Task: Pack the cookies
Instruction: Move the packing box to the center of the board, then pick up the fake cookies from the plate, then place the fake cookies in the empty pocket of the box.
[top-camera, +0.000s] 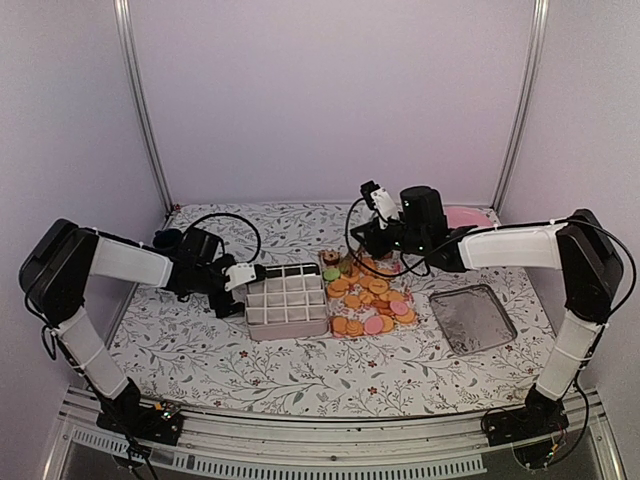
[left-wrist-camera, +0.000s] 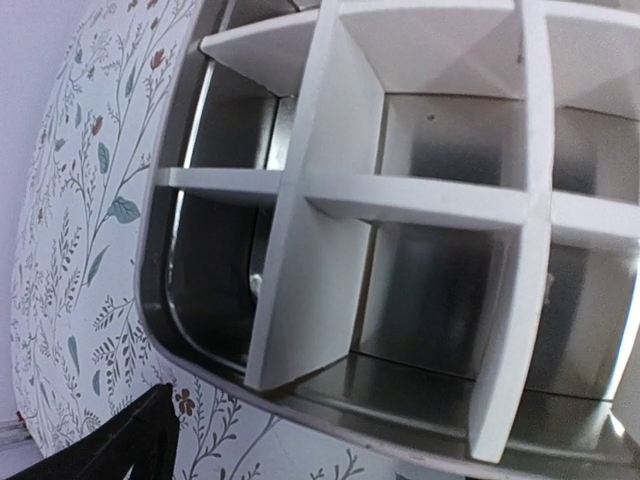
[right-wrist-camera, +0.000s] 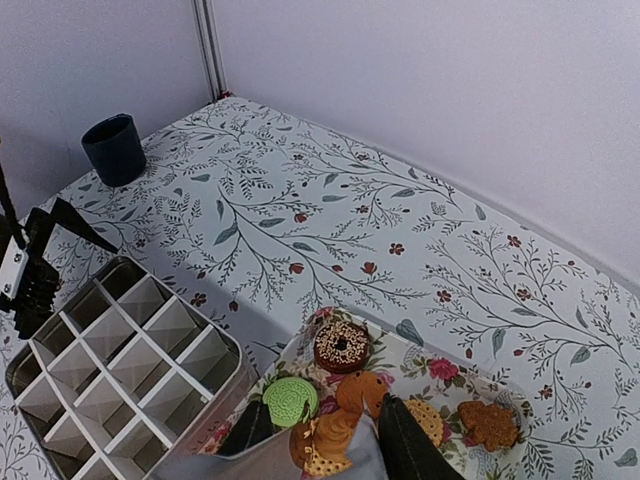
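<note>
- The right gripper hangs over the far-left end of the cookies. Its fingers bracket a raised piece of clear plastic wrapping, but I cannot tell if they clamp it.
- The left gripper is spread wide at the left rim of the one divided tin.
- The cookies are heaped on one floral tray just right of the tin: one green, one dark brown, about three pink, and many overlapping orange-tan.

The left arm and right arm share white link shells, black joint housings and looping black cables; the right fingers are dark.
</note>
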